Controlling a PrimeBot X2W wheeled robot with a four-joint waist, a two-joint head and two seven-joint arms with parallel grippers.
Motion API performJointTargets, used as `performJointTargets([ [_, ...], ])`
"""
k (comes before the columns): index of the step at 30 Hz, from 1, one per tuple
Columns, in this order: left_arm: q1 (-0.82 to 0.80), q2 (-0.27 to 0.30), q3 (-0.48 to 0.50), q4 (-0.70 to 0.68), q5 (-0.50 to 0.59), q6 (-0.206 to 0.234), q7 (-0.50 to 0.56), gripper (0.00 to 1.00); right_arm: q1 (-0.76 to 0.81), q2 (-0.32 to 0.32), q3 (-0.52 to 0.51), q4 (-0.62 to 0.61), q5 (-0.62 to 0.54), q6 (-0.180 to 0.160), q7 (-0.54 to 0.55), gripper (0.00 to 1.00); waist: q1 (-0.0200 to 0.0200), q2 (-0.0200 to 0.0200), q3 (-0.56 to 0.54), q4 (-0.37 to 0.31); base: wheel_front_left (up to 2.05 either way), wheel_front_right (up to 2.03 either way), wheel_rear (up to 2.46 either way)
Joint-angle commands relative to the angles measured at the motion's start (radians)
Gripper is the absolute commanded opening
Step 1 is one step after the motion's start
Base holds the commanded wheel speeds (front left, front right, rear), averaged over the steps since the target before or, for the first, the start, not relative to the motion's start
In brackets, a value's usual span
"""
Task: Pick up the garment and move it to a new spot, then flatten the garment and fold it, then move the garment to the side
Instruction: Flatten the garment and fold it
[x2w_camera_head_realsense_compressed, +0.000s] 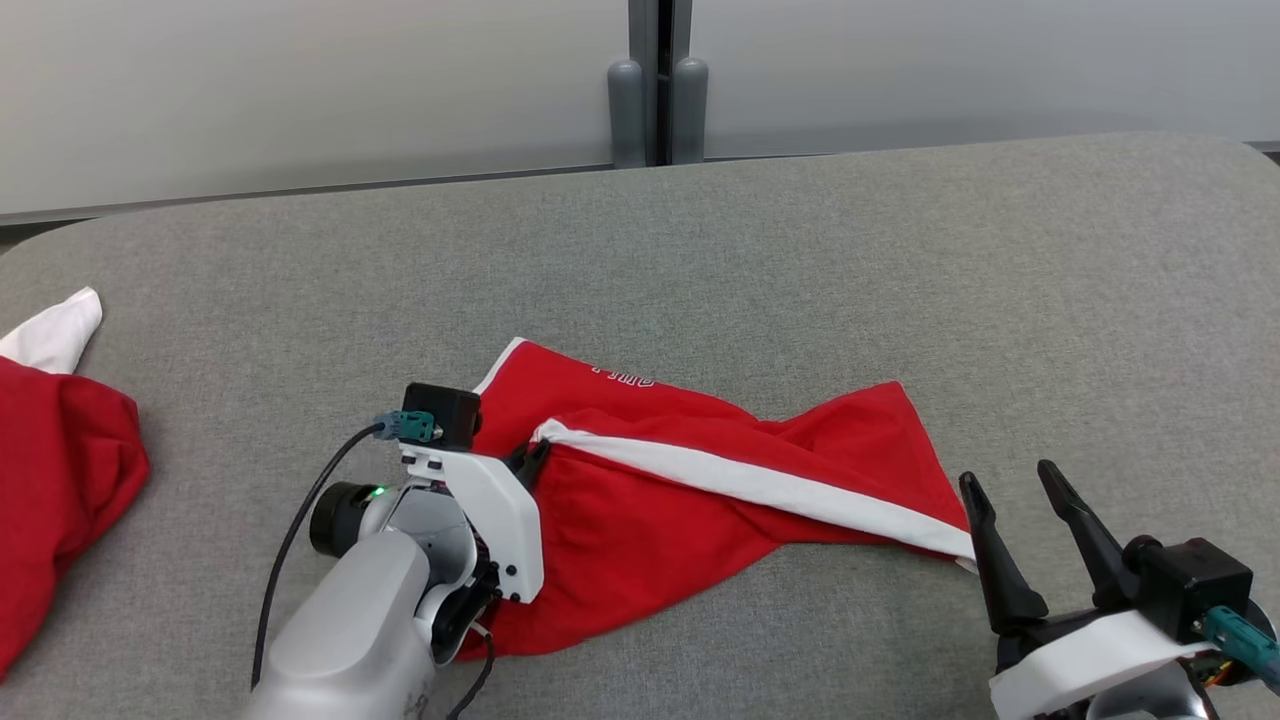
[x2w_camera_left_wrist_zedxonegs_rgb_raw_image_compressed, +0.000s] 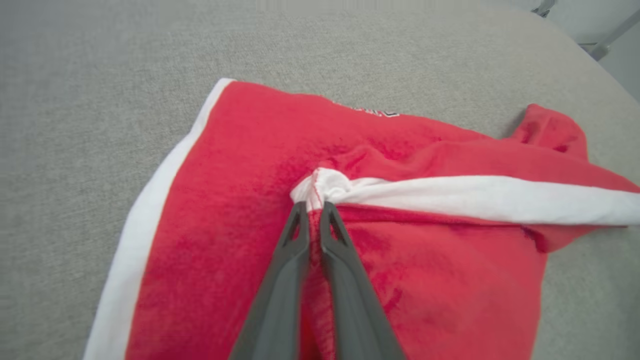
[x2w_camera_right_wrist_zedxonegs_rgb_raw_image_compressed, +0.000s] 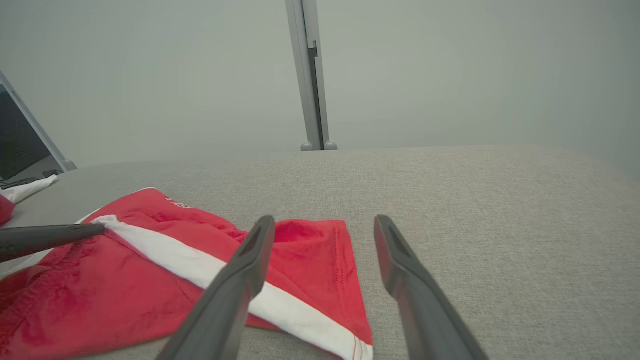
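Evidently limp and light, the garment (x2w_camera_head_realsense_compressed: 660, 510) bunches where my left claw (x2w_camera_left_wrist_zedxonegs_rgb_raw_image_compressed: 312, 206) pinches its white trim (x2w_camera_left_wrist_zedxonegs_rgb_raw_image_compressed: 450, 200); right claw (x2w_camera_head_realsense_compressed: 1007, 478) gapes empty, so I'd grab that end's corner (x2w_camera_head_realsense_compressed: 940, 540).

Lettering (x2w_camera_head_realsense_compressed: 622, 377) on the garment (x2w_camera_head_realsense_compressed: 650, 520) — too small, perhaps blurred; red cloth (x2w_camera_head_realsense_compressed: 60, 470) edge-cropped.

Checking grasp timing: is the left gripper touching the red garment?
Touching. The left wrist view shows the left gripper shut, with a fold of the red garment pinched between its fingers.
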Motion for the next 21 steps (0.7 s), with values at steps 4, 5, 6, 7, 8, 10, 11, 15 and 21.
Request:
performJointTargets([
  [4,-0.037,0.005,-0.010,0.014,0.021,-0.004,-0.053,0.00,-0.009,-0.008,-0.028,0.007,0.004,0.000,-0.003,1.00,0.0000,0.0000,-0.001,0.003,0.00,0.00,0.00],
  [5,-0.038,0.006,-0.013,0.019,0.023,-0.003,-0.061,0.00,-0.006,-0.011,-0.039,0.012,0.005,0.000,0.000,1.00,0.0000,0.0000,-0.003,0.003,0.00,0.00,0.00],
  [6,-0.038,0.005,-0.015,0.022,0.022,-0.004,-0.066,0.00,0.002,-0.014,-0.048,0.018,0.004,0.000,0.005,1.00,0.0000,0.0000,-0.005,0.004,0.00,0.00,0.00],
  [7,-0.038,0.003,-0.016,0.025,0.021,-0.005,-0.071,0.00,0.014,-0.017,-0.055,0.026,0.003,0.000,0.011,1.00,0.0000,0.0000,-0.006,0.005,0.00,0.00,0.00],
  [8,-0.037,0.003,-0.019,0.027,0.021,-0.006,-0.075,0.00,0.030,-0.023,-0.059,0.039,0.001,0.000,0.021,1.00,0.0000,0.0000,-0.007,0.007,0.00,0.00,0.00],
  [10,-0.030,-0.002,-0.028,0.027,0.021,-0.008,-0.087,0.00,0.062,-0.041,-0.052,0.084,0.005,0.000,0.045,1.00,0.0000,0.0000,-0.004,0.016,0.00,0.00,0.00],
  [11,-0.027,-0.003,-0.032,0.026,0.022,-0.008,-0.088,0.00,0.072,-0.041,-0.044,0.099,0.012,0.000,0.047,1.00,0.0000,0.0000,-0.001,0.019,0.00,0.00,0.00],
  [15,-0.024,-0.007,-0.038,0.019,0.018,-0.007,-0.100,0.00,0.064,-0.039,-0.012,0.156,0.028,0.000,0.043,1.00,0.0000,0.0000,0.013,0.024,0.00,0.00,0.00],
  [21,-0.034,-0.008,-0.041,0.013,0.014,-0.006,-0.112,0.00,-0.002,-0.041,0.009,0.233,0.009,0.000,0.009,1.00,0.0000,0.0000,0.026,0.030,0.00,0.00,0.00],
])
